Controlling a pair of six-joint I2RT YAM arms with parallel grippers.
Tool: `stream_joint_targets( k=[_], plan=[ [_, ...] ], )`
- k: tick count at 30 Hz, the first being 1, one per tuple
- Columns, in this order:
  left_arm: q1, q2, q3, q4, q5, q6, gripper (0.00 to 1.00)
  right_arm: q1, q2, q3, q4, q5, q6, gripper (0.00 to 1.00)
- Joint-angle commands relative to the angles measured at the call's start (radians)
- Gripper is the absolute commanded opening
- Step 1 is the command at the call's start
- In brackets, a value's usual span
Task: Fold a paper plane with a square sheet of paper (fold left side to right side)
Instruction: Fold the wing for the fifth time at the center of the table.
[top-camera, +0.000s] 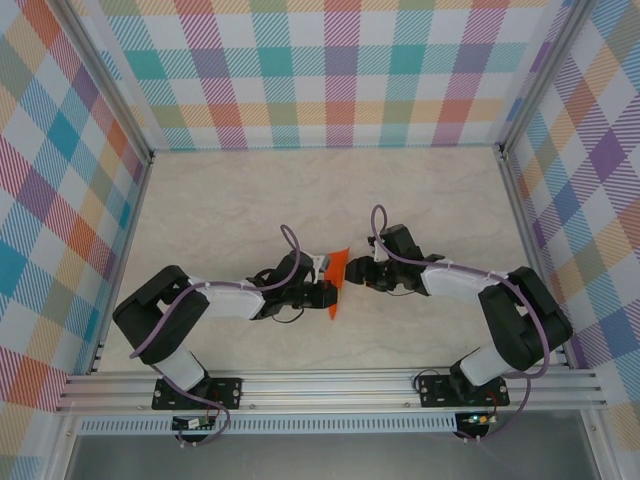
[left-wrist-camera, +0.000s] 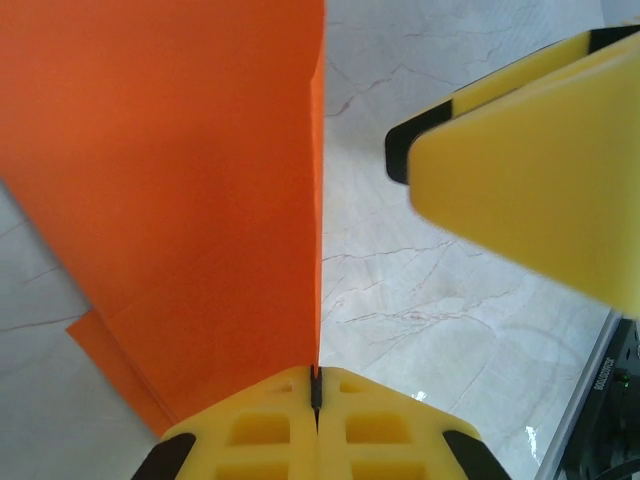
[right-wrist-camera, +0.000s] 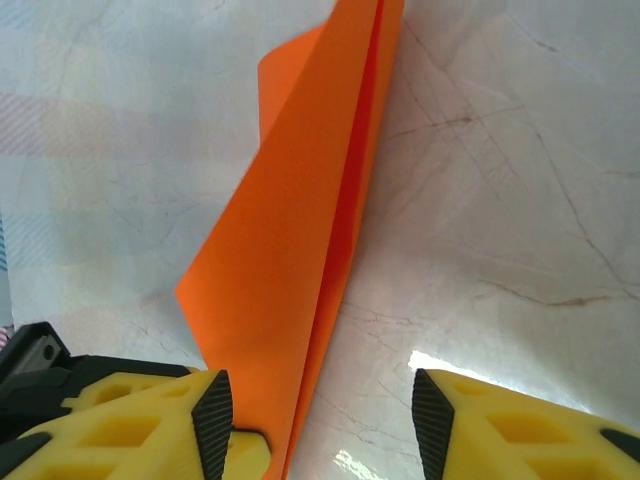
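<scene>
The orange sheet of paper (top-camera: 337, 280) is folded over and stands up off the table between the two arms. My left gripper (top-camera: 324, 293) is shut on its edge; in the left wrist view the paper (left-wrist-camera: 180, 180) rises from the closed fingertips (left-wrist-camera: 316, 385). My right gripper (top-camera: 353, 272) faces it from the right, open. In the right wrist view the folded paper (right-wrist-camera: 300, 230) runs down between the jaws (right-wrist-camera: 320, 420), close by the left pad (right-wrist-camera: 212, 420) and well apart from the right pad (right-wrist-camera: 432, 420). A right finger (left-wrist-camera: 530, 190) appears in the left wrist view.
The pale marble-patterned tabletop (top-camera: 320, 190) lies all around, with checked walls (top-camera: 330, 70) at the back and sides. The aluminium rail (top-camera: 330, 385) carrying both arm bases runs along the near edge.
</scene>
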Motion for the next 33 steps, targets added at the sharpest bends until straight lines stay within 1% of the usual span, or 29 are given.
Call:
stream_joint_targets(
  k=[1, 12, 17, 27, 33],
  plan=[
    [0.027, 0.008, -0.024, 0.084, 0.025, -0.038, 0.00, 0.005, 0.020, -0.010, 0.069, 0.010, 0.026, 0.50],
    [0.069, 0.013, -0.066, 0.164, 0.088, -0.077, 0.00, 0.004, 0.123, 0.029, 0.183, -0.065, 0.057, 0.49],
    [0.086, 0.025, -0.077, 0.197, 0.101, -0.097, 0.00, 0.004, 0.161, 0.044, 0.218, -0.078, 0.072, 0.48],
    [0.110, 0.034, -0.095, 0.227, 0.114, -0.113, 0.00, 0.012, 0.218, 0.088, 0.228, -0.084, 0.079, 0.45],
    [0.117, 0.038, -0.103, 0.224, 0.112, -0.109, 0.00, 0.018, 0.244, 0.123, 0.193, -0.065, 0.082, 0.45]
  ],
)
